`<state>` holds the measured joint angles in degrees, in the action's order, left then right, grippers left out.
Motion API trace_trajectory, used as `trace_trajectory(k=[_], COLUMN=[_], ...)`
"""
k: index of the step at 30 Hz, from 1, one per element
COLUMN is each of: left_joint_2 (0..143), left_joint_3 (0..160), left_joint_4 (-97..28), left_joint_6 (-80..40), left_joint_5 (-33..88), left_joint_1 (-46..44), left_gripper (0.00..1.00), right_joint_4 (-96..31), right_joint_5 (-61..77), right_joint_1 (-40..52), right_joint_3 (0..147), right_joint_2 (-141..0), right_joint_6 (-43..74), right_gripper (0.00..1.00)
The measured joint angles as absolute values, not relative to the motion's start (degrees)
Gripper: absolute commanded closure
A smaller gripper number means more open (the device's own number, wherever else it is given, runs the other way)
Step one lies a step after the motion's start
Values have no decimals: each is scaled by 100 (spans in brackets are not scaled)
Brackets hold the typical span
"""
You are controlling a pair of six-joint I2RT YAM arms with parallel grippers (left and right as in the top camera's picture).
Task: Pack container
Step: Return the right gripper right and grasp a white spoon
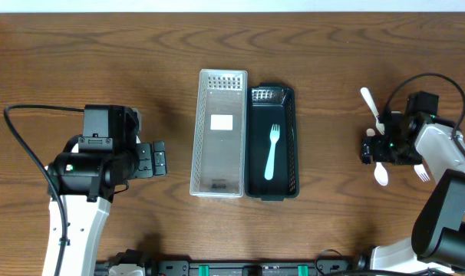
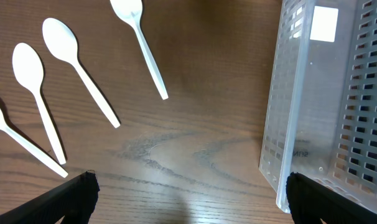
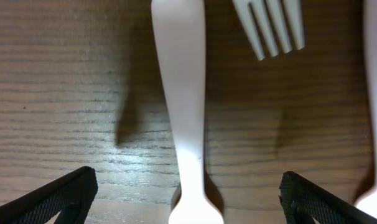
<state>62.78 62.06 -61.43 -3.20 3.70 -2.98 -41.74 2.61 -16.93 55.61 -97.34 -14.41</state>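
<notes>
A clear perforated container and a black container stand side by side mid-table. A light blue fork lies in the black one. My left gripper is open and empty just left of the clear container. In the left wrist view it hovers over bare table, with several white spoons lying to its left. My right gripper is open at the right, low over a white utensil that lies between its fingers without being gripped. White fork tines show beyond it.
More white cutlery lies by the right gripper: a white fork behind it, a white spoon in front, and a white fork to the right. The left arm hides the left spoons from overhead.
</notes>
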Motion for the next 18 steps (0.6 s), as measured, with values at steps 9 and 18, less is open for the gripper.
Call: trace_trajectory(k=[9,18], left_joint_2=[6278,6278], left_joint_3=[6206,6206], left_joint_4=[-6149,-6149], left_joint_6=[-320,-320], left_joint_5=[370,370], left_joint_1=[-298,-298], left_gripper=[2,2], right_joint_4=[-3957,-3839], right_joint_5=[268,283], right_joint_1=[-1693,-1693], right_joint_3=[5387,5376], right_joint_2=[-9734,-9918], right_joint_6=[-1441,-1441], right_gripper=[4,5])
